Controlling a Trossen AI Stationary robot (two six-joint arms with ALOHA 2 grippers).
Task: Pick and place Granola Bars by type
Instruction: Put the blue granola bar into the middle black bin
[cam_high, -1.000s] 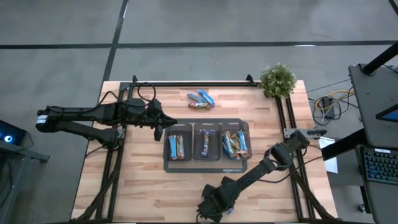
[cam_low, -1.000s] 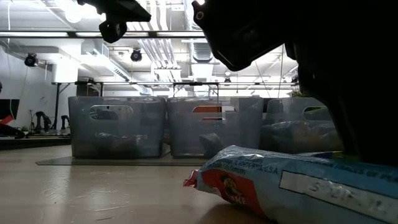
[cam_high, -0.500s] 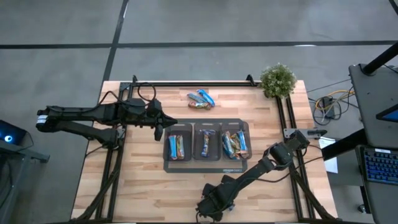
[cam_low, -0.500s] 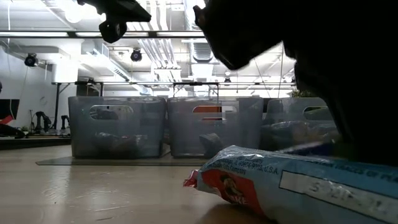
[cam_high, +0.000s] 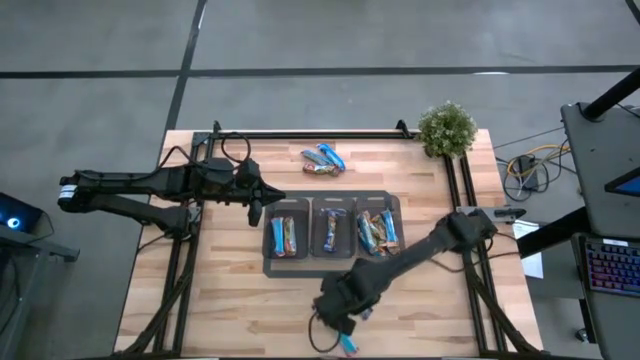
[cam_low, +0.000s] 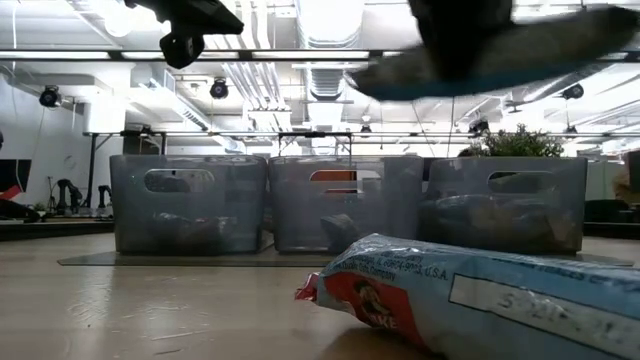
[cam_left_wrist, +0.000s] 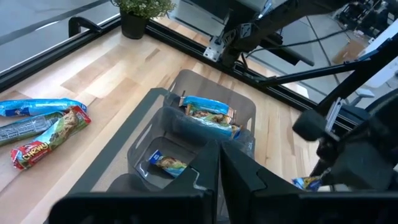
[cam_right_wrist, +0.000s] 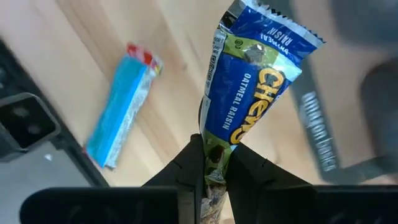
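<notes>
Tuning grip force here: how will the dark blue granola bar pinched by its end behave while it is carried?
The dark blue bar sticks out straight from the right gripper, so it is probably fairly stiff and light. Its wrapper looks glossy and is pinched only at one crimped end, so it may slip or swing.

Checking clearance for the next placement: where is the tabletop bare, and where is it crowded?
Bare wood lies between the loose bars and the potted plant, and along the near edge left of the right gripper, which grips a dark blue bar. Crowded: the three-bin tray, with the left gripper beside it, and the light blue bar near the edge.
</notes>
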